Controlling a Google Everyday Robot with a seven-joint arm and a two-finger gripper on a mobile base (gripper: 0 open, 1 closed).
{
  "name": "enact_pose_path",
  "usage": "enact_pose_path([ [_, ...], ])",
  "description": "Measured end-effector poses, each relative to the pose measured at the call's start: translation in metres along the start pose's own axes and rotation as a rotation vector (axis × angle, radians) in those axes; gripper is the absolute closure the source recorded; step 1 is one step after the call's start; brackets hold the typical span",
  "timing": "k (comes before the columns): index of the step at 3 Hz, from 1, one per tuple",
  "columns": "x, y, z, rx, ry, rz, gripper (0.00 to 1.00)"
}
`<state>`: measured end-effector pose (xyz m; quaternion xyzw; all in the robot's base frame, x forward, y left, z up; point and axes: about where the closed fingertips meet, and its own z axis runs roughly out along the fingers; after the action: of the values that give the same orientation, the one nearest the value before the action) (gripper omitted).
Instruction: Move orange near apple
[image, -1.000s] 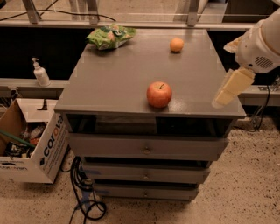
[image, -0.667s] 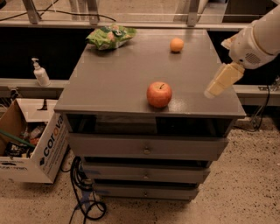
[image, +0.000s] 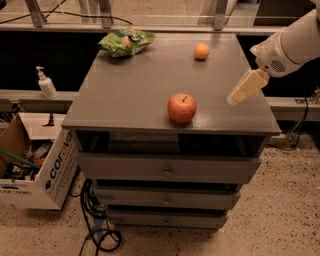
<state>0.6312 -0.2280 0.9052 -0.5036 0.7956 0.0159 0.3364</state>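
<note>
The orange (image: 201, 51) is small and plain and sits right of centre near the back of the grey cabinet top (image: 135, 90). The red apple (image: 181, 108) with a short dark stem sits near the front edge, right of centre. My gripper (image: 240, 91) hangs from the white arm at the right, above the top's right edge. It is well to the right of the apple and in front of the orange, touching neither.
A green snack bag (image: 126, 41) lies at the far left of the top. A cardboard box (image: 37, 167) stands on the floor to the left, with a soap dispenser (image: 46, 83) on the ledge behind it. Cables (image: 97, 227) lie by the cabinet's base.
My gripper has lowered and moved away from the front right corner, toward the back and slightly left over the cabinet top. The apple and orange have not moved.
</note>
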Motion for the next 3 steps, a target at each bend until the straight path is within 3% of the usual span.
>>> enact_pose_path([
  [1, 0.001, -0.002, 0.014, -0.006, -0.025, 0.027, 0.0],
  [3, -0.008, -0.044, 0.067, 0.036, -0.114, 0.15, 0.0],
])
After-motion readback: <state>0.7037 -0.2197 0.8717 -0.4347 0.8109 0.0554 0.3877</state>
